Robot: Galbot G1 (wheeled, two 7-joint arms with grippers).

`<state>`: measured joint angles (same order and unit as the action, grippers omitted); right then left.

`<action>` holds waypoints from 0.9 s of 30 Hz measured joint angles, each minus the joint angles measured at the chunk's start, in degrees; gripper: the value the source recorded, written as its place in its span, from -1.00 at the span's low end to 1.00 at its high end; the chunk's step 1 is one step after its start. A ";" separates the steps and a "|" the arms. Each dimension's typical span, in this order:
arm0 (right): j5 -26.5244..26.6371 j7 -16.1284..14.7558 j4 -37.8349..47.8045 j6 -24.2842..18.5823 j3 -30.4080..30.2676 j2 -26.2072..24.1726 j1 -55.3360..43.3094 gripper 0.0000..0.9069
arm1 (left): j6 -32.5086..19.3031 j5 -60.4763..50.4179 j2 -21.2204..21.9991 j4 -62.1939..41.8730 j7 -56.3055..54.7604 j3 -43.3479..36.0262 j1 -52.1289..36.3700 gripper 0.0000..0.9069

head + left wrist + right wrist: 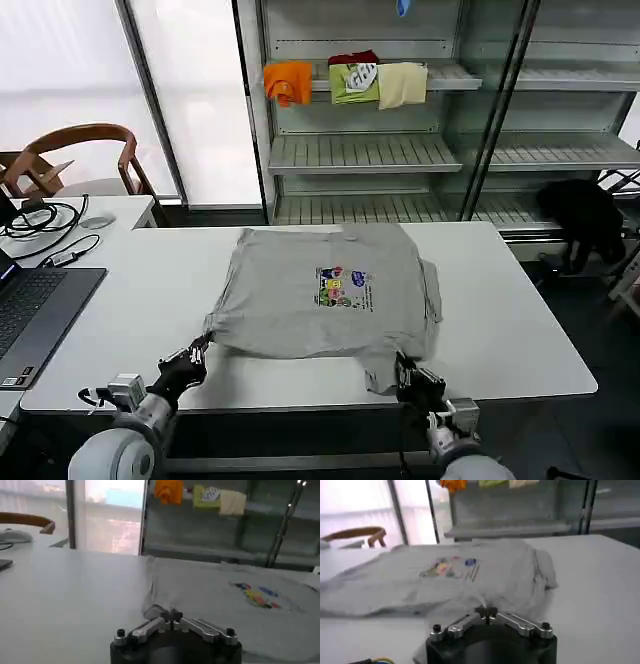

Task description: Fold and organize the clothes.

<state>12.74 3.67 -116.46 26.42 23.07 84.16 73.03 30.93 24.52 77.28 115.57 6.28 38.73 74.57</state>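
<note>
Grey cotton is what you have in front of you: one shirt (pixel 325 295) with a small multicolour chest print (pixel 343 287) lies spread on the white table (pixel 150 300), roughly in the middle, its collar toward the right and its hem toward the left.

Your left gripper (pixel 196 353) sits at the near left corner of the shirt. In the left wrist view the gripper (pixel 171 615) has its fingers pinched together on a small bunched fold of the grey fabric (pixel 210 592), with the rest of the garment running away from it across the tabletop.

Your right gripper (pixel 407 371) is at the near right corner, where a sleeve lies close to the table's front edge. In the right wrist view that gripper (pixel 485 612) also has its fingertips closed together, clamped on the cloth (pixel 445 580), and the print lies further off beyond them. The collar end is rumpled into a thick fold just beside it.

Both grippers hold the near edge of the same shirt, well apart from each other, one at each corner.

A laptop (pixel 30 310) and cables (pixel 45 225) lie to the left. Folded coloured clothes (pixel 345 80) rest on an upper shelf.
</note>
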 measured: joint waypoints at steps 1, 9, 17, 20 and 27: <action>0.06 0.15 1.30 -0.08 -0.09 0.47 -1.87 -1.00 | -0.03 0.53 0.03 -0.47 -0.14 -0.06 -0.89 -1.00; -0.25 0.02 13.46 -0.37 -0.52 3.62 -16.04 -1.00 | -0.85 2.33 0.19 -6.71 -1.28 -1.10 -10.03 -1.00; -2.73 -1.34 24.95 -0.79 -0.67 5.52 -26.00 -1.00 | -2.03 1.05 0.39 -14.73 -1.10 -2.45 -17.26 -1.00; -3.66 -1.75 28.12 -0.98 -0.66 5.98 -28.34 -1.00 | -2.26 0.03 0.63 -17.22 -1.03 -3.06 -19.02 -0.98; -5.48 -1.73 32.78 -1.30 -0.23 6.34 -31.61 1.00 | -2.40 -2.50 1.12 -21.38 -0.82 -4.39 -22.21 -0.80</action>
<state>7.27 1.94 -83.68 25.12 22.84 90.50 41.41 28.54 22.01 78.39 94.19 5.47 34.34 52.36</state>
